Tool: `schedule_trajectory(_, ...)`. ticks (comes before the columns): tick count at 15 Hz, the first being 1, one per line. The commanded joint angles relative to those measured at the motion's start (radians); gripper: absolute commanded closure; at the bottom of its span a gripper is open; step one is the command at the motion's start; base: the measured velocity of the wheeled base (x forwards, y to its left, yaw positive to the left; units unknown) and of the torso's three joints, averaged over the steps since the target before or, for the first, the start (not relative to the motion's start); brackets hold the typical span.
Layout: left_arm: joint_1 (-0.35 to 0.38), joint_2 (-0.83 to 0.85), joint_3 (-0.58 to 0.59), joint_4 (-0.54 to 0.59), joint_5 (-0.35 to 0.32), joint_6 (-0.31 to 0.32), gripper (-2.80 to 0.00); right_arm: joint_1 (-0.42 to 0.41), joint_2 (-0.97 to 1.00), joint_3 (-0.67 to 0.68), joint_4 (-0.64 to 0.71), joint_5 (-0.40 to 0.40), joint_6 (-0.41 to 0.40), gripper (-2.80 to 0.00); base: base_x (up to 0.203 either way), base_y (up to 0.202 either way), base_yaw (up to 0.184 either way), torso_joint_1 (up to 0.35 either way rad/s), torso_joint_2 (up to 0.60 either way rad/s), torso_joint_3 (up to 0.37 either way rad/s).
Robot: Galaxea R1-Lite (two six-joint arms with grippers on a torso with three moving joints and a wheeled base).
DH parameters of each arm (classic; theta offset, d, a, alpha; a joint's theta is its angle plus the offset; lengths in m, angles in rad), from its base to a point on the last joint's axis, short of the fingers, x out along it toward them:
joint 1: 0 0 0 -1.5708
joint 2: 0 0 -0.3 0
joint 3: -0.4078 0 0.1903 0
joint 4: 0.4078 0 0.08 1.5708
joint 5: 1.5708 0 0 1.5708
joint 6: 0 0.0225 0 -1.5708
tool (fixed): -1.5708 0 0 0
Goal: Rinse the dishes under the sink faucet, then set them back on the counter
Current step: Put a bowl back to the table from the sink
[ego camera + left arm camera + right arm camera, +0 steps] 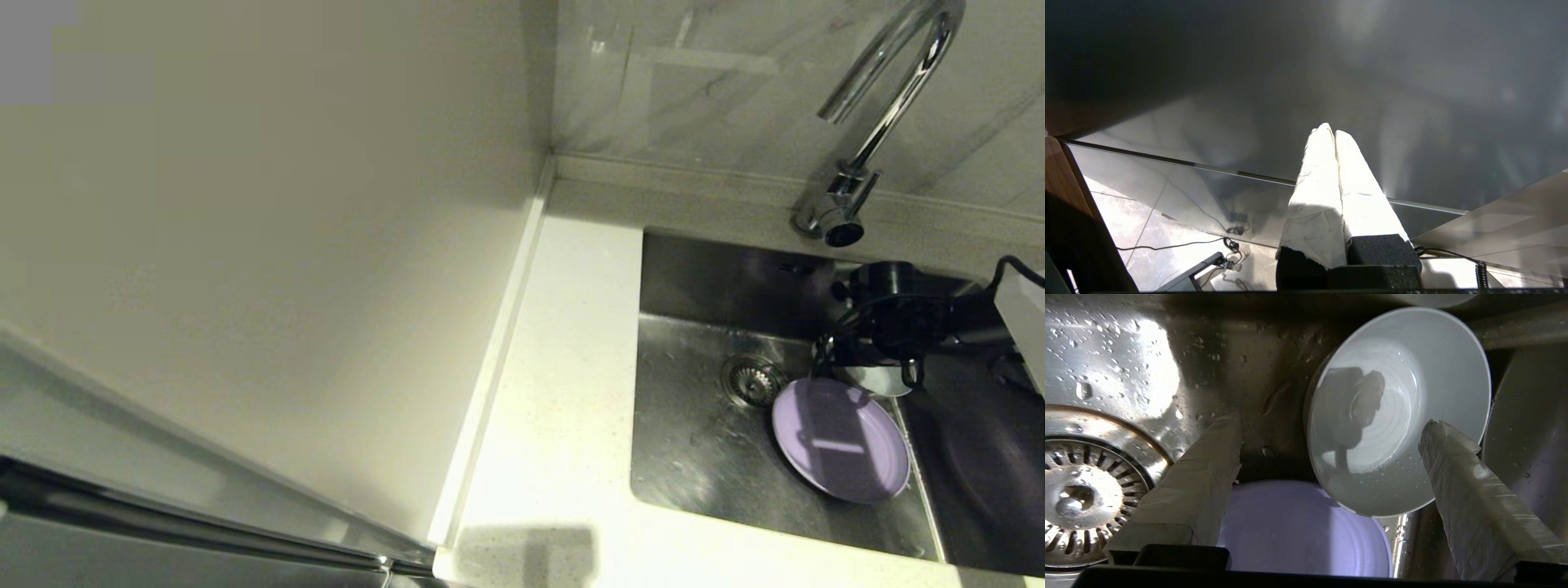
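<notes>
We see our right gripper (1331, 428) carrying two long tapered fingers (1470, 486) wrapped in creased off-white tape, set on black blocky mounts; its wrist is black and rounded, with a black cable looping off it; our left gripper (1333, 132) has the same pale taped fingers (1314, 196) on black foam-like bases.

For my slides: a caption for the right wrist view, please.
Open right gripper poised over wet pale bowl and lavender plate in the sink.
</notes>
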Motion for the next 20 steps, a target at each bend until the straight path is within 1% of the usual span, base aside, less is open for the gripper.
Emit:
schedule_trajectory(1, 0.0, 0.0, 0.003, 0.001, 0.0, -0.001, 0.0, -0.008, 0.008, -0.001, 0.0, -0.001, -0.001, -2.8, 0.0, 0.0, 0.0, 0.0, 0.0, 0.0)
schedule_trajectory(6, 0.0, 0.0, 0.003, 0.001, 0.0, -0.001, 0.0, -0.012, 0.042, -0.021, 0.0, -0.003, -0.001, -2.8, 0.0, 0.0, 0.0, 0.0, 0.0, 0.0)
schedule_trajectory(12, 0.0, 0.0, 0.003, 0.001, 0.0, -0.001, 0.0, -0.01, 0.087, -0.064, 0.002, -0.031, -0.001, -2.8, 0.0, 0.0, 0.0, 0.0, 0.0, 0.0)
schedule_trajectory(13, 0.0, 0.0, 0.003, 0.0, 0.0, -0.001, 0.0, -0.01, 0.088, -0.069, 0.002, -0.035, 0.001, 0.0, 0.0, 0.0, 0.0, 0.0, 0.0, 0.0)
schedule_trajectory(18, 0.0, 0.0, 0.002, 0.0, 0.0, -0.001, 0.0, -0.012, 0.086, -0.069, 0.002, -0.038, 0.002, 0.0, 0.0, 0.0, 0.0, 0.0, 0.0, 0.0)
schedule_trajectory(20, 0.0, 0.0, 0.003, -0.001, 0.0, -0.001, 0.0, -0.012, 0.079, -0.069, 0.002, -0.051, 0.002, 0.0, 0.0, 0.0, 0.0, 0.0, 0.0, 0.0)
